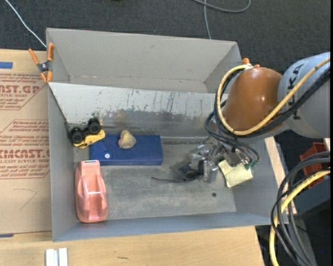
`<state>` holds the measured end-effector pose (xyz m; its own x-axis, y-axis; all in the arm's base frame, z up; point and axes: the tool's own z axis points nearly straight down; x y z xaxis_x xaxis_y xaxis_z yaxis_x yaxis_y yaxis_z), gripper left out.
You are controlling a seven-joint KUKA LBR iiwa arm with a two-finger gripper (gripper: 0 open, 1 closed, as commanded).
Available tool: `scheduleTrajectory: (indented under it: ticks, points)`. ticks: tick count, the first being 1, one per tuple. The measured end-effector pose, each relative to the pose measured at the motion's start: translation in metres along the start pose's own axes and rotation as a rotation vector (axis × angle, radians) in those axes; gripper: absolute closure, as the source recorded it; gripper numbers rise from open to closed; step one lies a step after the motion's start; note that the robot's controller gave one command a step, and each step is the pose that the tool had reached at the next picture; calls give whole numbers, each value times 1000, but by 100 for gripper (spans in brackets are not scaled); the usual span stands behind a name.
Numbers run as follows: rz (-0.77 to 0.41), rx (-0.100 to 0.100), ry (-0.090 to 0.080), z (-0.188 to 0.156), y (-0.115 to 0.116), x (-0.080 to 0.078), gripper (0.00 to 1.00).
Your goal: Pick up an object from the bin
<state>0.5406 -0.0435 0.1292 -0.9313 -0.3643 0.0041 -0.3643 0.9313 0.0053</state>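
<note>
Your end effector sits low by the bin's right wall (clenched or released, you cannot tell). A small dark object lies just beside it toward the left wall, its thin tail pointing left; likely your nearest pick.

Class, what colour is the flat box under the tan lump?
Blue. The box shows best in the camera view.

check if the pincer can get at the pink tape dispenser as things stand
Probably yes. The pink tape dispenser lies uncovered at the left, with bare floor between it and the pincer; the blue box is beside it, not over it.
</note>
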Motion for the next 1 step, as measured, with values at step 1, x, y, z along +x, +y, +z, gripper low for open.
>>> scheduleTrajectory:
  ticks: [1]
  points:
    - [0, 4, -8, -26, -1, -2, 100]
